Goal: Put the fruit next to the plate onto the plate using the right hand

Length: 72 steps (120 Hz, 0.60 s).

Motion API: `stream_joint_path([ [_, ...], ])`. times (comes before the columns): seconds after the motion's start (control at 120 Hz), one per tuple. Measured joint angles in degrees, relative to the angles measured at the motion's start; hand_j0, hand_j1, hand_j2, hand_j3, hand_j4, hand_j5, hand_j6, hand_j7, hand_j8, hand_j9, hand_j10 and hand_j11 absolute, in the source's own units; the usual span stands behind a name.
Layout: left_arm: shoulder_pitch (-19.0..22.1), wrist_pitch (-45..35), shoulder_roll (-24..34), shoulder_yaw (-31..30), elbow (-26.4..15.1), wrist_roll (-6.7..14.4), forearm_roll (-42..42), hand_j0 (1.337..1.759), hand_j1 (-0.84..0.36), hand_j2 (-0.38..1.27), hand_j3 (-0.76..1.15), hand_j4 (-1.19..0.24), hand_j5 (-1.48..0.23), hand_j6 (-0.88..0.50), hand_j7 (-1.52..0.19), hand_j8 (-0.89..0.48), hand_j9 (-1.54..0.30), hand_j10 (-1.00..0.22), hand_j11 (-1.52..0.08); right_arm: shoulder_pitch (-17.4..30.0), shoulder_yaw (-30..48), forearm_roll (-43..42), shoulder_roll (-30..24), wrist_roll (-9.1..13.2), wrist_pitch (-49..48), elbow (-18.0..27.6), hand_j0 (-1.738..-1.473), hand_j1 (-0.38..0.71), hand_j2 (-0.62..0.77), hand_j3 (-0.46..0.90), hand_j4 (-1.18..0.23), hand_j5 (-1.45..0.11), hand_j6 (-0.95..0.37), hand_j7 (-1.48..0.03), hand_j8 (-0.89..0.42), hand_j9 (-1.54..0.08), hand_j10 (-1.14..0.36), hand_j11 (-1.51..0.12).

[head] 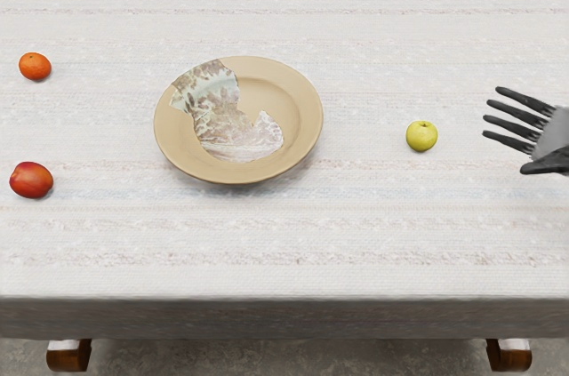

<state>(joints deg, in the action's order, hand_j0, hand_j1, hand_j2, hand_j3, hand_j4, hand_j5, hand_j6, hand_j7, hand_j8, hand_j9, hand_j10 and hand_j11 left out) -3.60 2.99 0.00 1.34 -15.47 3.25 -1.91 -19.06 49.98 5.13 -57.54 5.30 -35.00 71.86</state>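
Observation:
A tan plate [298, 100] with a grey-white marbled patch sits at the table's centre. To its right lies a small yellow-green apple [421, 135], resting on the cloth, apart from the plate. My right hand [514, 132] enters from the right edge with dark fingers spread toward the apple, a short gap away and holding nothing. The left arm is out of view.
An orange fruit [35, 66] lies at the far left, and a red fruit [31, 180] sits below it near the left edge. The table [284, 252] is covered in a pale cloth; its front edge runs across the lower part of the view.

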Motion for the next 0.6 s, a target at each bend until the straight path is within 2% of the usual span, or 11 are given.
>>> stream_joint_path([
  [0.083, 0.0, 0.0, 0.0, 0.0, 0.0, 0.0, 0.02, 1.658, 0.35, 0.0, 0.0, 0.0, 0.0, 0.0, 0.0, 0.0, 0.0, 0.0, 0.0, -2.25, -1.45, -0.6, 0.5, 0.64, 0.0, 0.87, -1.658, -0.32, 0.0, 0.0, -0.02, -0.03, -0.02, -0.03, -0.02, -0.02, -0.03, 0.01],
  [0.133, 0.0, 0.0, 0.0, 0.0, 0.0, 0.0, 0.01, 1.658, 0.35, 0.0, 0.0, 0.0, 0.0, 0.0, 0.0, 0.0, 0.0, 0.0, 0.0, -3.43, -1.81, -2.38, 0.01, 1.45, -0.01, 2.92, -1.658, -0.32, 0.0, 0.0, -0.02, -0.03, -0.02, -0.03, -0.02, -0.03, -0.03, 0.0],
  [0.208, 0.0, 0.0, 0.0, 0.01, 0.0, 0.0, -0.01, 1.658, 0.35, 0.0, 0.0, 0.0, 0.0, 0.0, 0.0, 0.0, 0.0, 0.0, 0.0, -7.84, -2.1, -14.44, -1.51, 2.71, 0.84, 8.91, -1.658, -0.32, 0.0, 0.0, -0.02, -0.03, -0.02, -0.03, -0.02, -0.03, -0.03, -0.01],
  [0.292, 0.0, 0.0, 0.0, 0.0, 0.0, 0.0, 0.0, 1.658, 0.35, 0.0, 0.0, 0.0, 0.0, 0.0, 0.0, 0.0, 0.0, 0.0, 0.0, -13.11, -2.53, -29.48, -0.57, 4.07, 6.23, 12.5, -1.658, -0.32, 0.0, 0.0, -0.02, -0.03, -0.02, -0.03, -0.02, -0.03, -0.02, -0.02],
  [0.325, 0.0, 0.0, 0.0, 0.0, 0.0, 0.0, -0.01, 1.658, 0.35, 0.0, 0.0, 0.0, 0.0, 0.0, 0.0, 0.0, 0.0, 0.0, 0.0, -14.53, -2.75, -35.49, 1.07, 6.25, 9.08, 13.33, -1.658, -0.32, 0.0, 0.0, -0.02, -0.03, -0.02, -0.03, -0.02, -0.03, -0.02, -0.02],
  [0.392, 0.0, 0.0, 0.0, 0.0, 0.0, 0.0, -0.01, 1.658, 0.35, 0.0, 0.0, 0.0, 0.0, 0.0, 0.0, 0.0, 0.0, 0.0, 0.0, -16.73, -3.4, -47.51, 6.39, 14.02, 15.35, 14.34, -1.658, -0.32, 0.0, 0.0, -0.02, -0.03, -0.02, -0.03, -0.02, -0.03, -0.02, -0.02],
  [0.442, 0.0, 0.0, 0.0, -0.01, 0.0, 0.0, -0.02, 1.658, 0.35, 0.0, 0.0, 0.0, 0.0, 0.0, 0.0, 0.0, 0.0, 0.0, 0.0, -18.01, -4.96, -55.76, 9.26, 18.03, 20.99, 14.74, -1.658, -0.32, 0.0, 0.0, -0.02, -0.03, -0.02, -0.03, -0.02, -0.03, -0.03, -0.02],
  [0.517, 0.0, 0.0, 0.0, -0.01, 0.0, 0.0, 0.0, 1.658, 0.35, 0.0, 0.0, 0.0, 0.0, 0.0, 0.0, 0.0, 0.0, 0.0, 0.0, -20.21, -8.64, -62.93, 11.77, 21.62, 28.91, 14.39, -1.658, -0.32, 0.0, 0.0, -0.03, -0.03, -0.03, -0.03, -0.02, -0.03, -0.03, -0.03],
  [0.6, 0.0, 0.0, 0.0, -0.01, 0.0, 0.0, 0.01, 1.658, 0.35, 0.0, 0.0, 0.0, 0.0, 0.0, 0.0, 0.0, 0.0, 0.0, 0.0, -21.55, -12.16, -66.8, 14.58, 23.48, 37.25, 12.73, -1.658, -0.32, 0.0, 0.0, -0.03, -0.03, -0.03, -0.03, -0.03, -0.03, -0.03, -0.03],
])
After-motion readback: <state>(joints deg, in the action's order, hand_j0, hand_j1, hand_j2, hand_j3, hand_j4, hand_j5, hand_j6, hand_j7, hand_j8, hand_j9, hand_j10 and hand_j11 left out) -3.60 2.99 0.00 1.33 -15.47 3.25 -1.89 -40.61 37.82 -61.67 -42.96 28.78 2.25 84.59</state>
